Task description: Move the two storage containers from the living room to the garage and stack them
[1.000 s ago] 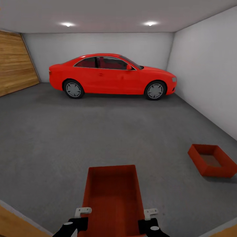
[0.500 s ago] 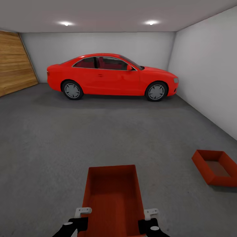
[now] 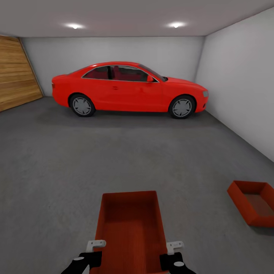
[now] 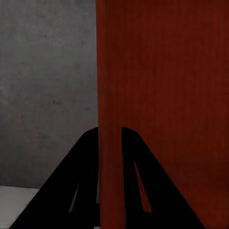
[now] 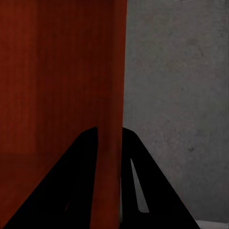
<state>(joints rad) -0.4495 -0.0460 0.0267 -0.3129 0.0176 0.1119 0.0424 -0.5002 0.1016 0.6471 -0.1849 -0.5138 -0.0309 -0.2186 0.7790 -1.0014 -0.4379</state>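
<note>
I hold one orange-red storage container (image 3: 130,224) out in front of me, above the dark grey garage floor (image 3: 114,160). My left gripper (image 3: 96,245) is shut on its left wall (image 4: 109,143), one black finger on each side. On the right wall (image 5: 109,143) my right gripper (image 3: 173,247) is shut in the same way. The second storage container (image 3: 254,207) sits on the floor at the lower right, partly cut off by the head view's edge.
A red car (image 3: 129,89) is parked across the back of the garage. A pale grey wall (image 3: 243,87) runs along the right. A wood-panelled surface (image 3: 17,72) stands at the far left. Open concrete lies between me and the car.
The head view has moved forward into the garage. The container on the floor has slid toward the lower right edge and the car looks slightly larger. My grip on the held container is unchanged.
</note>
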